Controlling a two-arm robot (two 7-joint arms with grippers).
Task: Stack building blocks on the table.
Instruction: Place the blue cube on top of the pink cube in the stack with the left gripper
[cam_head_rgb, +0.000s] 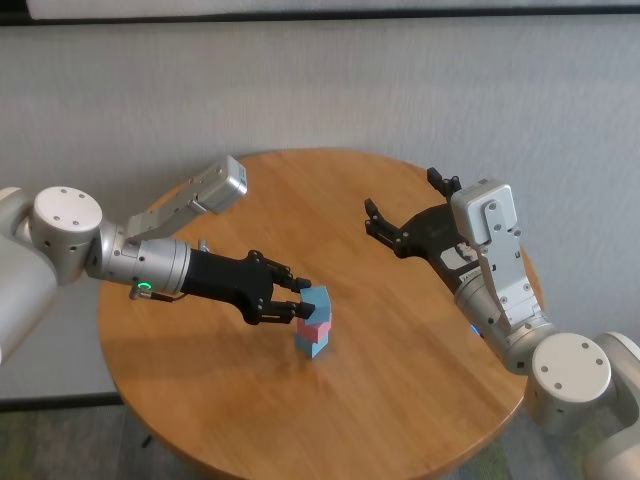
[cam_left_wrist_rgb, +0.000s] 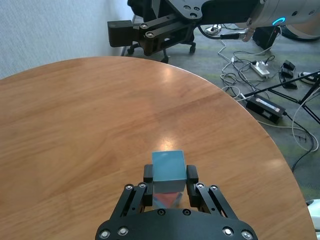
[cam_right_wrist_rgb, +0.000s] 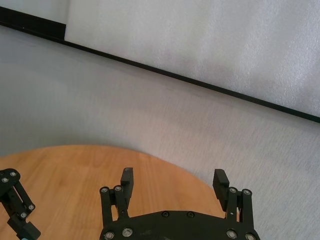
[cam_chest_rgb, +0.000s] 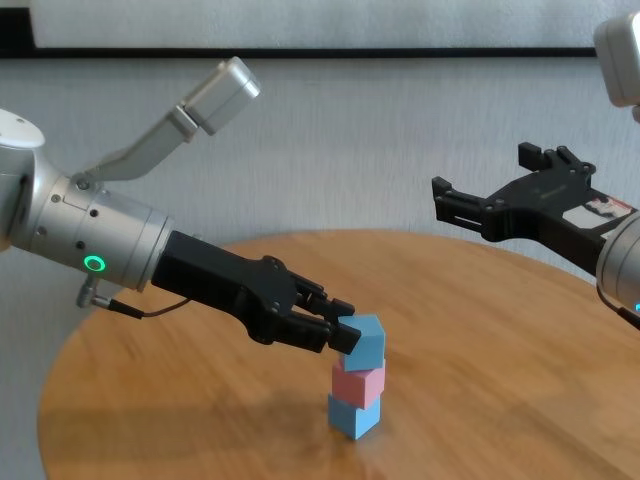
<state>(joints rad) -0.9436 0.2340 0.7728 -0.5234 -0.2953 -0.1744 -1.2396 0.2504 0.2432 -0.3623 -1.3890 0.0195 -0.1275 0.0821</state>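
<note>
Filling part of every view, the round wooden table (cam_chest_rgb: 520, 330) carries a three-cube stack near its middle. The left gripper (cam_chest_rgb: 345, 338) pinches the top light blue block (cam_chest_rgb: 368, 340). The chest and head views both show the whole stack clearly: the pink block (cam_chest_rgb: 360, 382) beneath it and the bottom light blue block (cam_chest_rgb: 353, 415) on the wood. The right gripper (cam_head_rgb: 405, 215) hovers well apart, jaws spread wide and empty, as its wrist view confirms.

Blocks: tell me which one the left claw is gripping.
The top blue block, clamped in the left claw. It sits on the pink block, which rests on the other blue block, neither gripped.
</note>
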